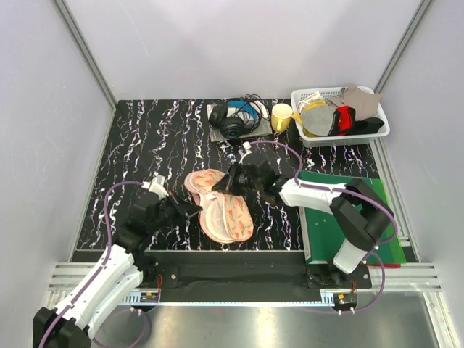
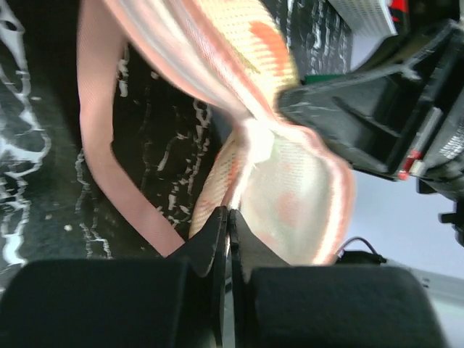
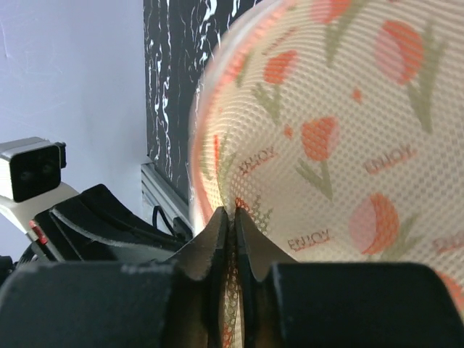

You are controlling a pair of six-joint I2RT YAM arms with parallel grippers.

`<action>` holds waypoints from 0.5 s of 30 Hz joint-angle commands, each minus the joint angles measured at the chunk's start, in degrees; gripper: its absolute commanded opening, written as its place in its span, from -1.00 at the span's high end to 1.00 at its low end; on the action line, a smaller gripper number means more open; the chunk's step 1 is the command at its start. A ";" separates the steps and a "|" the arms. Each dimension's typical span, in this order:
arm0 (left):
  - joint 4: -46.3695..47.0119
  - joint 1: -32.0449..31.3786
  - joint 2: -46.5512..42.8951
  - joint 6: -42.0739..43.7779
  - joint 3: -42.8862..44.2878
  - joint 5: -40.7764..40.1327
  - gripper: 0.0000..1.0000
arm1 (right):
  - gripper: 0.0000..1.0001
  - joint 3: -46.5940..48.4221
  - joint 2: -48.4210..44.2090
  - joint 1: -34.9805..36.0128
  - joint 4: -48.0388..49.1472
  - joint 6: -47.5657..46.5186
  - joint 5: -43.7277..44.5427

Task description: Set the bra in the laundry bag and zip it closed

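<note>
At the middle of the black, white-veined surface [image 1: 159,138] lies the bag [image 1: 228,210], a soft two-lobed pouch of fine honeycomb mesh, peach-pink with a print of red tulips on green stems and small lettering. Its rim is bound in smooth pink tape, and a flat pink loop trails from it in the left wrist view.

The left pincer [image 1: 194,210] is pinched tight on the bag's near-left edge; seen close up, its black wedge-shaped fingers [image 2: 210,235] meet with only the thin fabric between them. The right pincer [image 1: 220,186] grips the far-right edge, its fingers [image 3: 250,235] almost together with a fold of mesh caught in the slit. The lobe beyond it curves up, showing the print.

The bra [image 1: 345,118], small and bright red, sits in the white lattice basket [image 1: 319,92] at the far right, among grey and beige cloths, well apart from the bag.
</note>
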 commanded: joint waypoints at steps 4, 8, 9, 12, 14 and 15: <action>-3.80 0.00 -1.95 3.19 1.17 -6.30 1.00 | 0.70 -0.20 -5.58 -2.24 -0.74 -5.04 -1.38; -8.63 0.00 -1.33 3.45 2.93 -10.77 1.00 | 1.00 -2.13 -7.68 -4.79 -1.97 -5.83 -2.01; -10.12 0.00 -1.16 3.45 3.45 -14.18 1.00 | 1.00 -2.92 -9.43 -5.66 -2.24 -6.10 -1.74; -15.14 0.09 -1.95 3.98 4.86 -20.95 1.00 | 1.00 -6.87 -13.99 -10.49 -6.88 -8.81 -0.95; -17.78 0.26 -2.82 4.33 5.74 -24.73 1.00 | 0.49 -10.65 -16.90 -14.80 -13.53 -12.76 2.98; -18.48 0.17 -3.00 5.29 6.53 -25.63 0.99 | 0.30 -11.62 -19.96 -15.95 -17.14 -14.17 5.10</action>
